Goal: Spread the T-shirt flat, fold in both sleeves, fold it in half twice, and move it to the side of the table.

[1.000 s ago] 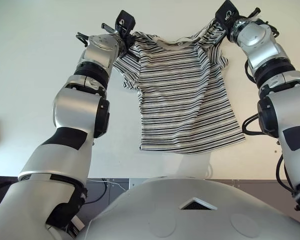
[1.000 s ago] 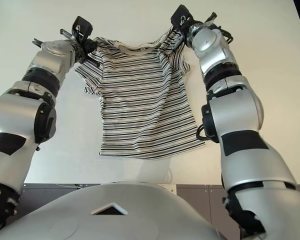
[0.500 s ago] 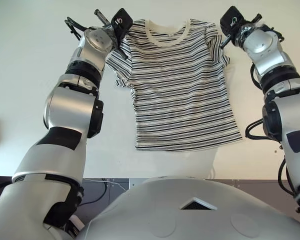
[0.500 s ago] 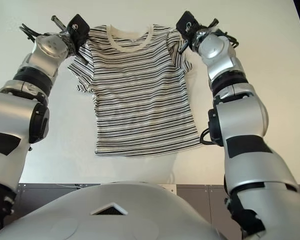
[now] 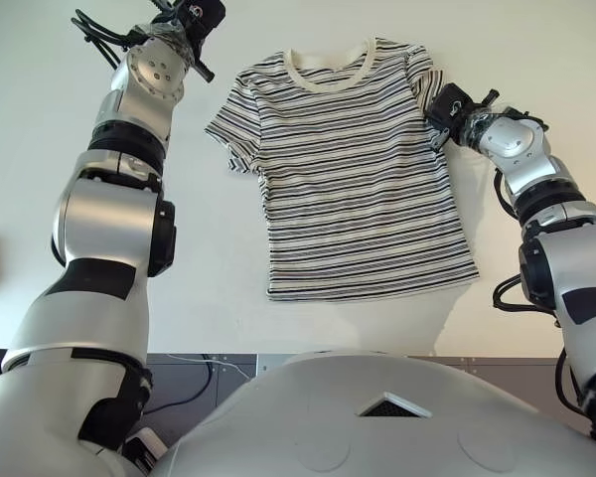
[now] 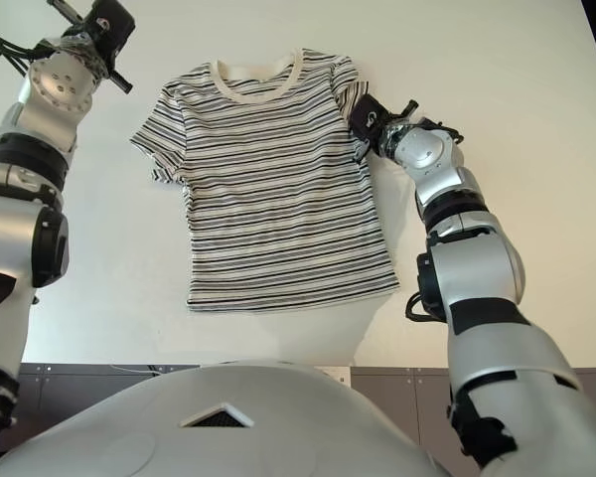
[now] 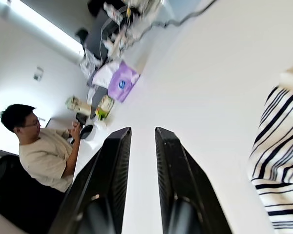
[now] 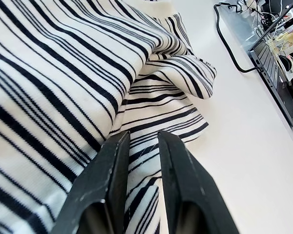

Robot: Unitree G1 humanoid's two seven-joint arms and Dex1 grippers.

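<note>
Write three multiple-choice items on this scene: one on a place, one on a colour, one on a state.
1. Where is the left gripper?
A. Over bare table, apart from the T-shirt
B. On the shirt's hem
C. On the collar

2. What colour are the T-shirt's stripes?
A. Red on yellow
B. Dark on white
C. Green on grey

3. How does the T-shirt lie?
A. Folded in half
B. Bunched in a heap
C. Spread flat, both sleeves out

Answers:
1 A: the head views show it at the far left, with white table between it and the shirt.
2 B: dark bands run across white cloth.
3 C: collar, both sleeves and hem all show.
</note>
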